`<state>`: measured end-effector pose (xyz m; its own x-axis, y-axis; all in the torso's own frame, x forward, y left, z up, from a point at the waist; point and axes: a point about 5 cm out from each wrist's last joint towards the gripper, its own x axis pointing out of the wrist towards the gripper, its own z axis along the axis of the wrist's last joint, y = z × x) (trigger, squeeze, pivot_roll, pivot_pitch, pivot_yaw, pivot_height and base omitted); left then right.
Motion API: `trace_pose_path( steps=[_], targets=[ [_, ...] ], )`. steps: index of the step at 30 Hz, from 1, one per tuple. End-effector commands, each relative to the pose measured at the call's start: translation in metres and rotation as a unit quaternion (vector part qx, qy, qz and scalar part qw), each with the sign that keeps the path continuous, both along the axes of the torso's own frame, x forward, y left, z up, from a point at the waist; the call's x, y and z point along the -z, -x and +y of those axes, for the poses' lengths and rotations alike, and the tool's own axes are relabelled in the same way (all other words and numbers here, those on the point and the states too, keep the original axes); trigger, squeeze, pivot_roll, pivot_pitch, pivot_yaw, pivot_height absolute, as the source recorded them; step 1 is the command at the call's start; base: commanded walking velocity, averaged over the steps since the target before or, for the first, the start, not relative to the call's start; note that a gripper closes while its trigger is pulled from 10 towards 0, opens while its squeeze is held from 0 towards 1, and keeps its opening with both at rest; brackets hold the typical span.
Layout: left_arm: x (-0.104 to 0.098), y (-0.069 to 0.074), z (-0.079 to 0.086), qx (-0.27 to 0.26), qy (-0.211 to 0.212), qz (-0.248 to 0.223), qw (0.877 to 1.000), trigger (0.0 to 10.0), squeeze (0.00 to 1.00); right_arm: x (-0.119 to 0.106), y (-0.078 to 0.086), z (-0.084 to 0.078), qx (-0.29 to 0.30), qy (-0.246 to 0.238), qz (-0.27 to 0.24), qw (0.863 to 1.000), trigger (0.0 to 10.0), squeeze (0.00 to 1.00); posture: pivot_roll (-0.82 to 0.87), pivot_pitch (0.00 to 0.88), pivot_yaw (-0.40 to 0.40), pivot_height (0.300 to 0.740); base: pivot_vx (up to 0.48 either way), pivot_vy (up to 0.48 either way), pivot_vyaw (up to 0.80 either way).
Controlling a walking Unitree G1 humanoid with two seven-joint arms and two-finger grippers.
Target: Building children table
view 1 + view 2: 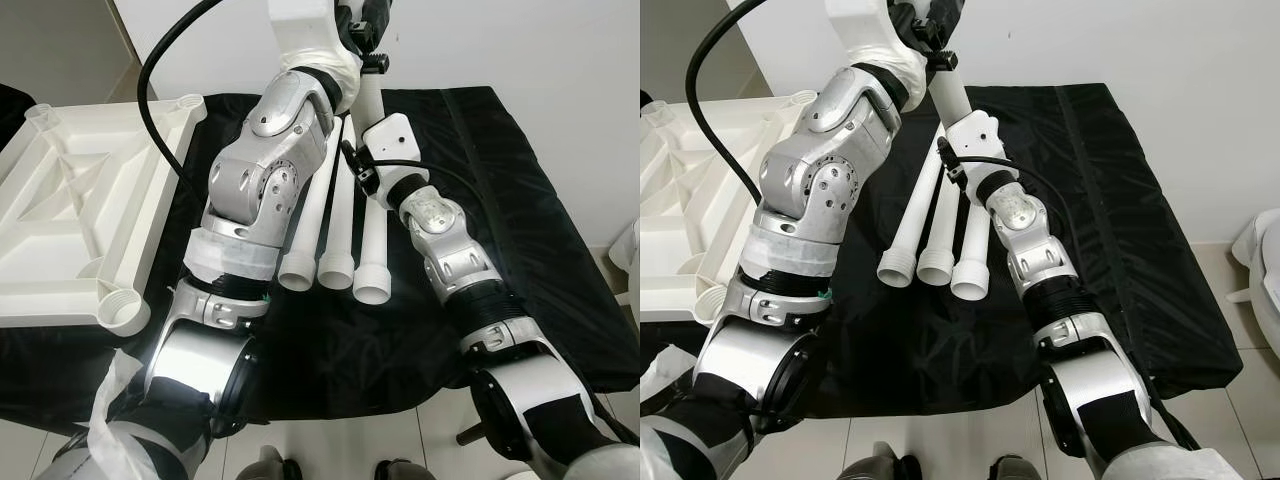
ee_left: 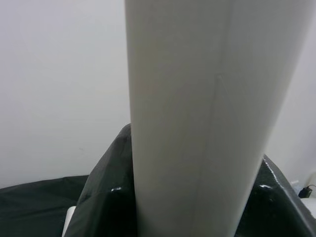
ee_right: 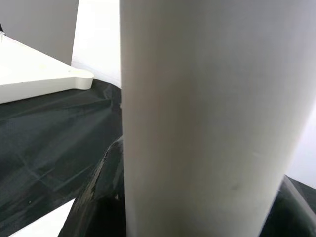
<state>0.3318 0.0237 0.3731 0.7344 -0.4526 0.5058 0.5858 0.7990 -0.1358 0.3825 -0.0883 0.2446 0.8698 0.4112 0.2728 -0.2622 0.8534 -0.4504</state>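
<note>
Through both wrist cameras I saw each gripper's black fingers [image 2: 106,207] closed around the same white table leg [image 1: 950,95], which filled the space between them; the left gripper [image 1: 925,30] held it higher and the right gripper [image 1: 955,150] lower. That leg stood raised above the black cloth [image 1: 1110,220]. Three more legs [image 1: 940,235] lay side by side on the cloth beside the right gripper, and one white tabletop [image 1: 70,210] lay overturned at the cloth's left edge.

Four white table legs [image 1: 335,225] — three lying side by side, one held upright. One white tabletop [image 1: 70,210] — upside down. One black cloth [image 1: 500,200].
</note>
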Motion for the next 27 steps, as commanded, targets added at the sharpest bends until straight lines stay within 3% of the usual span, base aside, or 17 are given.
trace_pose_path(
  steps=[1,2,3,6,13,14,15,19,20,21,22,27],
  targets=[
    [-0.006,0.006,-0.002,0.008,0.005,-0.015,1.0,10.0,0.0,0.004,-0.002,0.003,0.003,-0.002,0.012,1.0,0.0,0.0,-0.11,0.084,0.095,0.74,0.0,0.0,0.0],
    [-0.005,0.006,-0.003,0.015,0.011,-0.009,1.0,10.0,0.0,0.005,-0.003,0.001,0.018,-0.011,0.014,1.0,1.6,0.0,-0.11,0.084,0.095,0.74,0.0,0.0,0.0],
    [-0.002,0.005,-0.004,0.019,0.01,0.0,1.0,10.0,0.0,0.005,-0.004,-0.001,0.021,-0.03,0.02,0.999,10.0,0.0,-0.11,0.085,0.096,0.74,0.0,0.0,0.0],
    [0.006,0.002,-0.006,0.021,0.001,0.024,0.999,10.0,0.0,0.004,-0.004,-0.004,0.028,-0.07,0.027,0.997,10.0,0.0,-0.11,0.085,0.097,0.74,0.0,0.0,0.0],
    [0.012,-0.001,-0.004,0.013,-0.006,0.027,1.0,10.0,0.0,0.007,-0.001,-0.003,0.024,-0.079,0.03,0.996,10.0,0.0,-0.11,0.086,0.095,0.74,0.0,0.0,0.0],
    [0.012,-0.001,-0.004,0.015,-0.005,0.028,0.999,10.0,0.33,0.007,-0.001,-0.003,0.025,-0.077,0.029,0.996,10.0,0.0,-0.12,0.085,0.094,0.74,0.0,0.0,0.0],
    [0.013,-0.001,-0.005,0.019,-0.004,0.03,0.999,10.0,1.0,0.007,0.0,-0.003,0.025,-0.076,0.029,0.996,10.0,0.0,-0.12,0.083,0.093,0.74,0.0,0.0,0.0],
    [0.015,-0.001,-0.007,0.026,-0.005,0.035,0.999,10.0,1.0,0.005,-0.001,-0.003,0.025,-0.076,0.026,0.996,10.0,0.0,-0.12,0.079,0.089,0.74,0.0,0.0,0.0],
    [0.015,-0.001,-0.007,0.027,-0.006,0.034,0.999,10.0,0.72,0.005,0.0,-0.002,0.025,-0.077,0.026,0.996,10.0,0.0,-0.12,0.077,0.089,0.74,0.0,0.0,0.0],
    [0.015,-0.001,-0.007,0.027,-0.006,0.034,0.999,10.0,0.72,0.005,0.0,-0.002,0.025,-0.077,0.026,0.996,10.0,0.0,-0.12,0.077,0.089,0.74,0.0,0.0,0.0],
    [0.015,-0.001,-0.007,0.027,-0.007,0.034,0.999,10.0,0.0,0.005,-0.001,-0.002,0.025,-0.077,0.026,0.996,10.0,0.0,-0.12,0.076,0.087,0.74,0.0,0.0,0.0],
    [0.015,0.0,-0.007,0.024,-0.012,0.03,0.999,10.0,0.0,0.006,0.0,-0.002,0.027,-0.076,0.028,0.996,10.0,0.0,-0.12,0.071,0.084,0.74,0.0,0.0,0.0]
  ],
)
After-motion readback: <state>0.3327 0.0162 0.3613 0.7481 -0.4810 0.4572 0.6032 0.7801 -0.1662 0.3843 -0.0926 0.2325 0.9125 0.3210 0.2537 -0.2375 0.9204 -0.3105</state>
